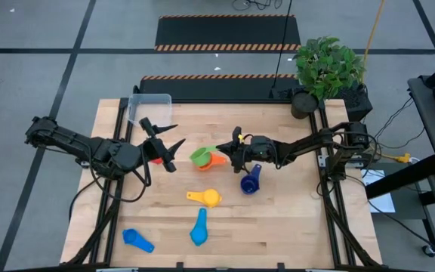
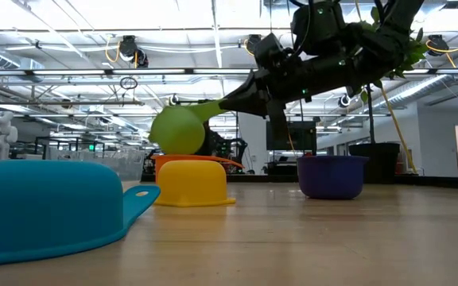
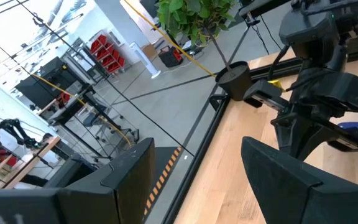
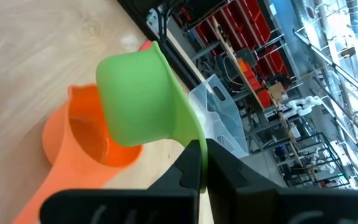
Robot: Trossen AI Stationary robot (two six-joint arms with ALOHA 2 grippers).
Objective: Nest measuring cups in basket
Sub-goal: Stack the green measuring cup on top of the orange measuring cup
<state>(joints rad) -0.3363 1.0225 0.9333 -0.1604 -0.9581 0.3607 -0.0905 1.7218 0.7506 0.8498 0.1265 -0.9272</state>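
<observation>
Nearest the table's front edge, two light blue measuring cups [image 1: 137, 240] [image 1: 199, 229] are seen lying apart on the wooden table [image 1: 293, 219], with the yellow cup [image 1: 206, 198] just behind them and the navy cup [image 1: 250, 181] to its right. Further back, the green cup [image 1: 200, 157] is held by its handle in the right gripper [image 1: 230, 153], whose fingers are closed tightly on it; the cup is lifted and tilted directly above the orange cup [image 1: 216, 162]. The left gripper [image 1: 165, 141] is spread wide with nothing between its fingers, the red cup [image 1: 155, 159] being partly hidden beneath it. The clear basket [image 1: 149, 108] is placed at the far left corner.
</observation>
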